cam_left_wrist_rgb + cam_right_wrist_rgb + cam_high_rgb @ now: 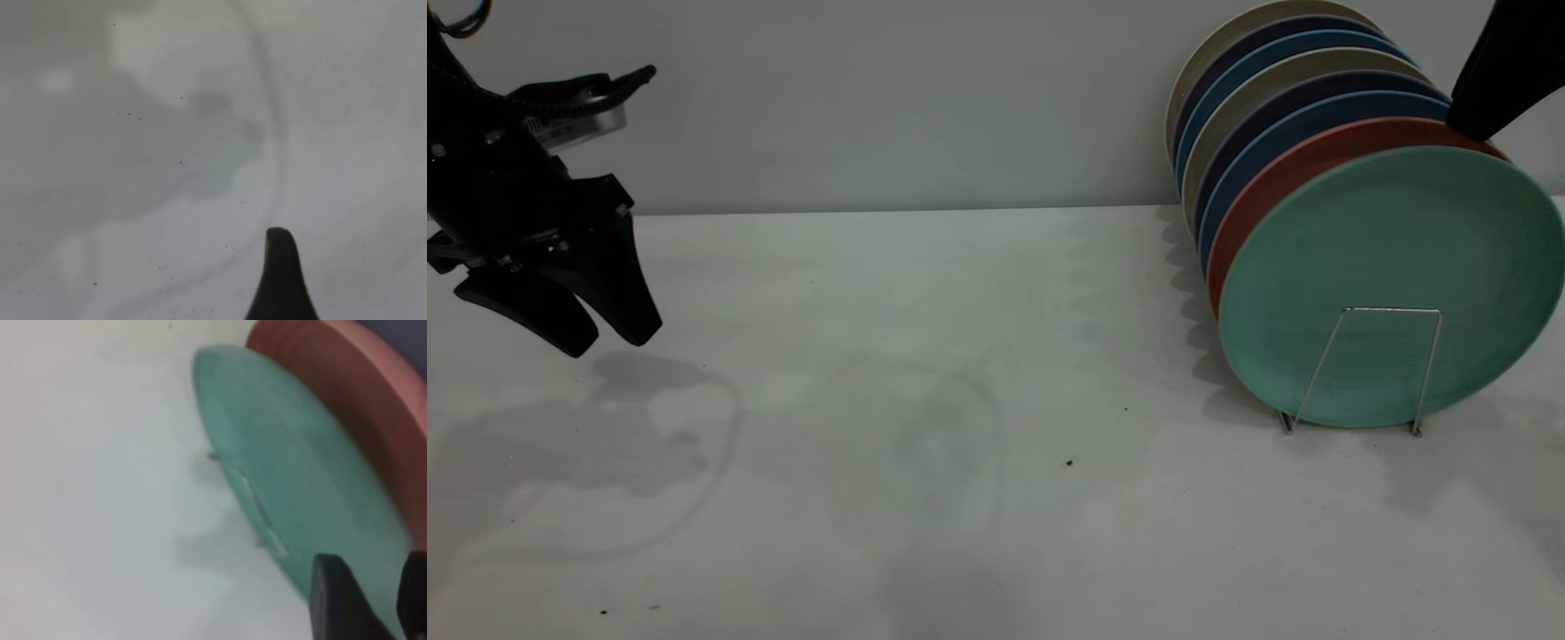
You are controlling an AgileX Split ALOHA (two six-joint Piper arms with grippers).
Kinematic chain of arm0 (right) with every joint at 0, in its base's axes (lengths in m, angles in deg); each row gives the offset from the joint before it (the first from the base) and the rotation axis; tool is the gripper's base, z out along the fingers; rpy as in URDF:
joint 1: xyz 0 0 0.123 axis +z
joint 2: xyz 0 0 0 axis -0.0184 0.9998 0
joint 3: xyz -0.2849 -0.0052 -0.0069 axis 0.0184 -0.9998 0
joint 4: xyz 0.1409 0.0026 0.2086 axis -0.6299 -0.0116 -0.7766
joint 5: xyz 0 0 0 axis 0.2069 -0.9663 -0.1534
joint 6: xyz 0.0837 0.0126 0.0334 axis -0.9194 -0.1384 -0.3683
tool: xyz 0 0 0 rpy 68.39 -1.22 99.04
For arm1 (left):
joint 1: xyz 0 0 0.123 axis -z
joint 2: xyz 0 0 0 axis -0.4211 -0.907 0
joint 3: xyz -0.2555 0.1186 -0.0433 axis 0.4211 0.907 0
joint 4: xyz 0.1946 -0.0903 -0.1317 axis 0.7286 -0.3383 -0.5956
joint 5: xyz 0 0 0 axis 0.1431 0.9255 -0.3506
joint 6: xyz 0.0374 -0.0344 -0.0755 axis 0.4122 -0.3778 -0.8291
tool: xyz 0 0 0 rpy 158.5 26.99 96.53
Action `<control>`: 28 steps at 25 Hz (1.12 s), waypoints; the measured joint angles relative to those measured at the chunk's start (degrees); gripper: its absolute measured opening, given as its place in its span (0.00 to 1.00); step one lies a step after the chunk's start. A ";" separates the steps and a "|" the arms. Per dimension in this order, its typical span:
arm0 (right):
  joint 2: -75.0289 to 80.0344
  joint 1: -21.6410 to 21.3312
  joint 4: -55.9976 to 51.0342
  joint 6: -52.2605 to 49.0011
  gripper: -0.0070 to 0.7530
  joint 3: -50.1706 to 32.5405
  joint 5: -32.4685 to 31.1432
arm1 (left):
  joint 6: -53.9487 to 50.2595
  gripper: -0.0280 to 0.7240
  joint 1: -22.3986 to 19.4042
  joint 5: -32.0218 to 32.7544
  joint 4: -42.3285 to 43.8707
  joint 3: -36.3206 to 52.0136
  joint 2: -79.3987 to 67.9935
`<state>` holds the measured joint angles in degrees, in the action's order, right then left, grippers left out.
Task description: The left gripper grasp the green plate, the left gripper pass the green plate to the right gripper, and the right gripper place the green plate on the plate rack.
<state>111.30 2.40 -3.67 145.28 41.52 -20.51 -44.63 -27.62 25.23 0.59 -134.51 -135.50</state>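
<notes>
The green plate (pixel 1392 267) stands upright at the front of the row in the plate rack (pixel 1392 309), behind the foremost wire loop. It also shows in the right wrist view (pixel 293 467), with the loop (pixel 257 500) against its face. My right gripper (pixel 1472 124) is at the plate's upper rim; its fingers (pixel 340 600) stand apart with the plate's face showing between them. My left gripper (pixel 609 342) hovers empty above the table at the far left. Only one of its fingers (pixel 280 280) shows in the left wrist view.
Behind the green plate stand a salmon-pink plate (pixel 1280 178), dark blue plates (pixel 1303 120) and beige plates (pixel 1258 89). The white table (pixel 960 400) runs from the rack to the left arm. A grey wall (pixel 916 98) is behind.
</notes>
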 joint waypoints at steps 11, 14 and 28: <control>-0.68 0.00 6.94 -49.35 0.33 0.05 -6.43 | -8.73 0.78 0.00 1.56 9.32 -1.28 5.52; -1.88 0.00 11.26 -52.65 0.33 0.05 -13.39 | -10.38 0.75 0.00 4.44 11.66 -1.51 10.80; -27.88 0.00 17.04 -58.90 0.33 -10.75 -19.80 | -20.16 0.73 0.00 13.27 19.90 8.99 34.23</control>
<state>83.42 2.40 13.36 86.39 30.77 -40.32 -64.78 -27.62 38.50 20.50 -125.52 -101.26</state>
